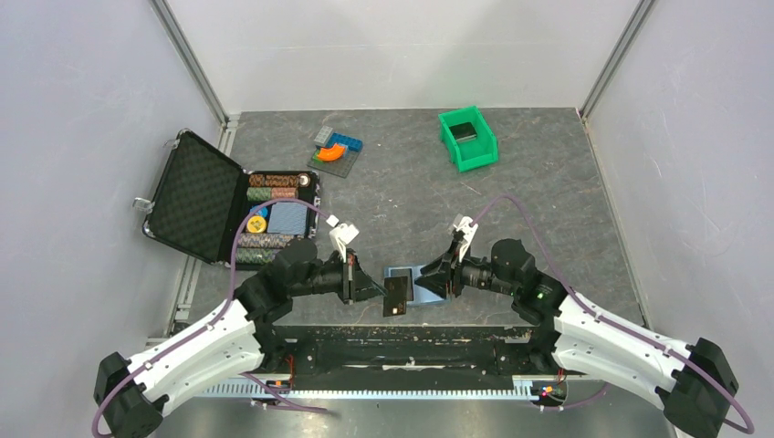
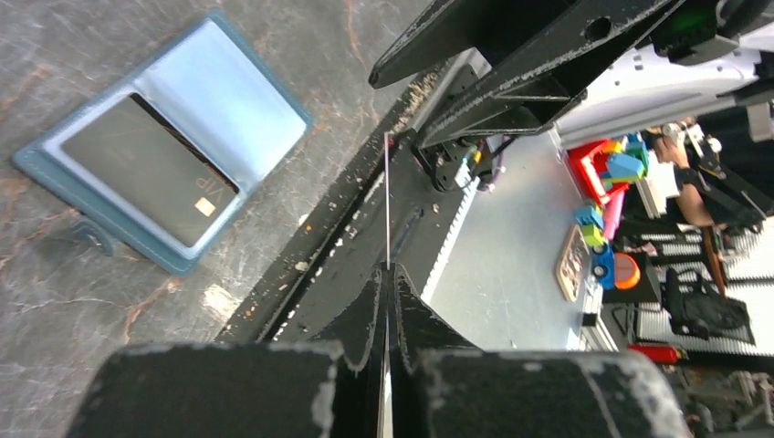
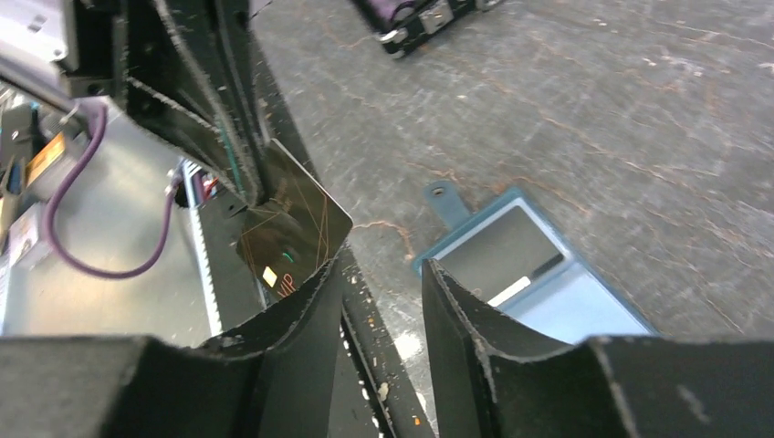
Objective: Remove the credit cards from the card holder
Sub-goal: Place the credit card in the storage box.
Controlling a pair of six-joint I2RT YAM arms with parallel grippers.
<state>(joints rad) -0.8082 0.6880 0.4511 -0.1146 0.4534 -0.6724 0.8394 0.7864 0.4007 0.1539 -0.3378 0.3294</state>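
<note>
Now, your left gripper is clamped on 1 credit card, just beside the card holder, which lies open at 6 o'clock on the table. Hold it out for the right gripper to take before releasing. Your right gripper hangs open and empty, and a 2nd card sits inside.

You've got a dark, mottled grey tabletop, boxed on three sides by plain pale walls with aluminium corner posts (light is soft and even). Past the near edge there's pale floor and colourful clutter, possibly toys but too blurred to call.
</note>
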